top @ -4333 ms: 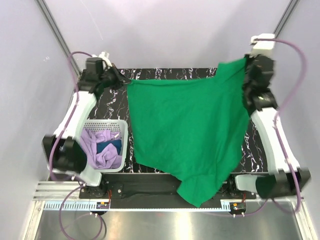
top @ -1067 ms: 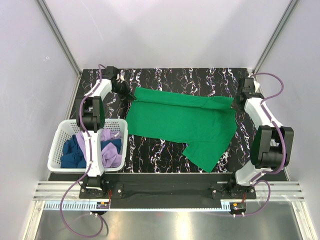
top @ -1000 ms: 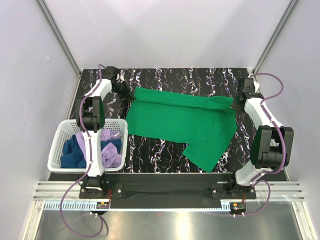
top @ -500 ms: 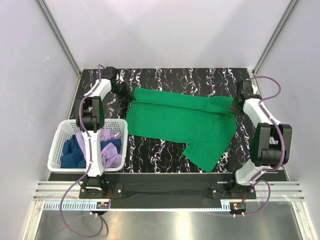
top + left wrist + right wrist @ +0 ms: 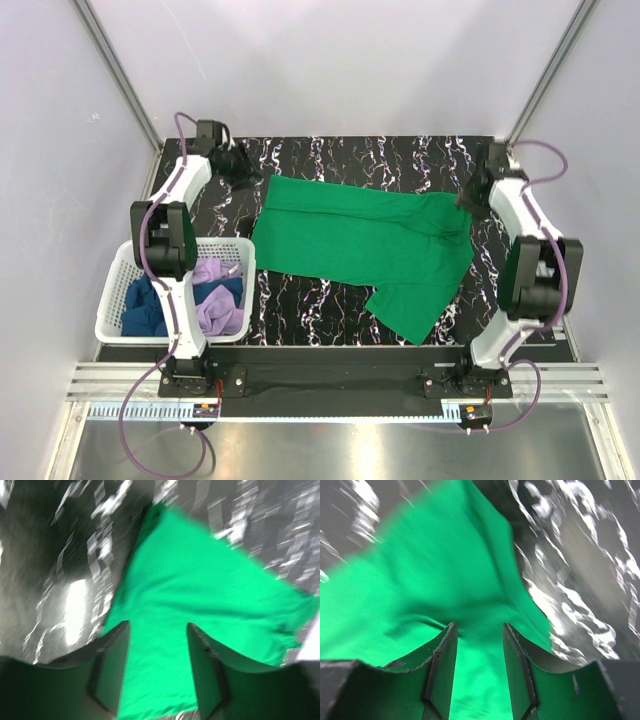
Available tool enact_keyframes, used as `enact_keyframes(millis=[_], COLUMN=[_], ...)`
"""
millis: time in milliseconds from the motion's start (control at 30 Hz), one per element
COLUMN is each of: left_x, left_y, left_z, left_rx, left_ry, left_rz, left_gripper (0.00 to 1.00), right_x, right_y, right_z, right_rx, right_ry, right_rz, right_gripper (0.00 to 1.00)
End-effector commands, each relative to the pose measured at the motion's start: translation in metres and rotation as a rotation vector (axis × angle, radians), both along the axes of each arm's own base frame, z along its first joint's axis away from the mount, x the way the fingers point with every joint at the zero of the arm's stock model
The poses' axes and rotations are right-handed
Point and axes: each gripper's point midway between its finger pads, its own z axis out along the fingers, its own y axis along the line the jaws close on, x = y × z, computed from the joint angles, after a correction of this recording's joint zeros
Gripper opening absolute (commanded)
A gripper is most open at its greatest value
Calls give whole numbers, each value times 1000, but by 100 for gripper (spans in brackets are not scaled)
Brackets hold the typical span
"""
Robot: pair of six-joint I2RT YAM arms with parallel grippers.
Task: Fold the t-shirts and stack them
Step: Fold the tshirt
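My left end effector point(image 5: 159, 626) and right end effector point(image 5: 479, 626) each hover with fingers spread over a far corner of the bright green cotton t-shirt point(image 5: 370, 240), pinching nothing. The shirt lies spread across the middle of the black white-veined tabletop point(image 5: 340, 155). I judge it is laid flat like this so the folds can start from clean edges. Its near part juts out toward my bases in a loose point, and creases run along the far edge, so it will likely want smoothing first. At my left, right beside the green shirt, the white plastic lattice basket point(image 5: 112, 300) holds the crumpled lilac t-shirt point(image 5: 215, 310) and dark blue t-shirt point(image 5: 140, 305). Nothing else stands in the way.
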Motion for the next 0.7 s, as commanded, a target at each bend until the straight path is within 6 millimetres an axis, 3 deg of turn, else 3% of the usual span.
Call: enact_keyframes(millis=[0, 67, 100, 133, 167, 233, 433, 667], left_x=[42, 48, 53, 56, 59, 63, 69, 70], left_y=[-24, -42, -49, -56, -58, -63, -71, -72], left_z=[49, 49, 35, 40, 37, 28, -1, -31], left_rx=[-102, -176, -204, -240, -263, -281, -318, -330], left_ry=[-209, -212, -189, -202, -195, -195, -149, -84], left_rz=[-34, -87, -103, -126, -120, -128, -142, -112], left_gripper=[50, 45, 41, 39, 39, 39, 38, 38], right_x=[56, 72, 86, 91, 95, 105, 108, 107], right_y=[-3, -4, -5, -9, -10, -15, -17, -17], right_z=[23, 23, 21, 19, 7, 12, 0, -18], right_rx=[73, 99, 111, 125, 138, 156, 234, 282], right_ry=[-98, -109, -111, -107, -79, -89, -66, -50], right_rz=[-61, -64, -63, -66, -68, -65, -71, -28], right_gripper=[48, 47, 47, 47, 48, 50, 63, 63])
